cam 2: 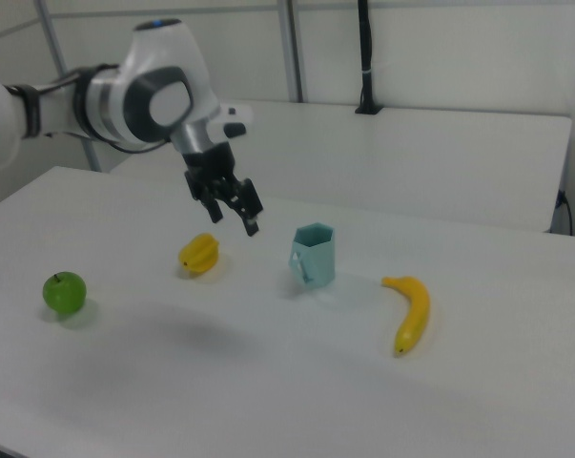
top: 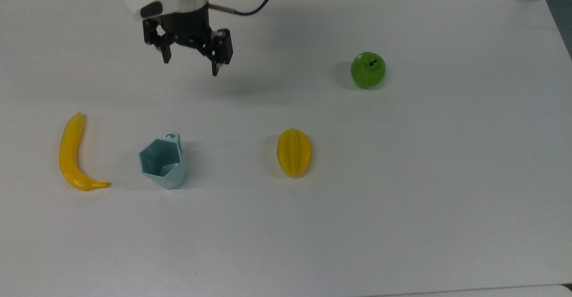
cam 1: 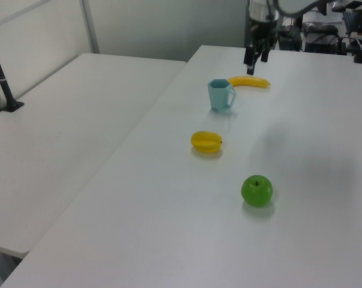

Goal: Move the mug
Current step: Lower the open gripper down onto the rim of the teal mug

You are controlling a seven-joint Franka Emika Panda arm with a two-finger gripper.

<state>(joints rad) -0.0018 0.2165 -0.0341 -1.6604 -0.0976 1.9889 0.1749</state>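
The white Panda arm reaches in with its wrist angled downward, black gripper (top: 191,66) hanging in the air, fingers spread apart.

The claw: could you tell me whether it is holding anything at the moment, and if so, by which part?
Nothing is held. The claw hangs open above the table, well apart from the mug, which stands upright and untouched.

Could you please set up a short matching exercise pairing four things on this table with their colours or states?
Things:
1. mug
2. apple
3. banana
4. gripper

Descriptions:
A. green
B. open, held above the table
C. pale teal, upright
D. yellow, long and curved

Pairs: 1-C, 2-A, 3-D, 4-B
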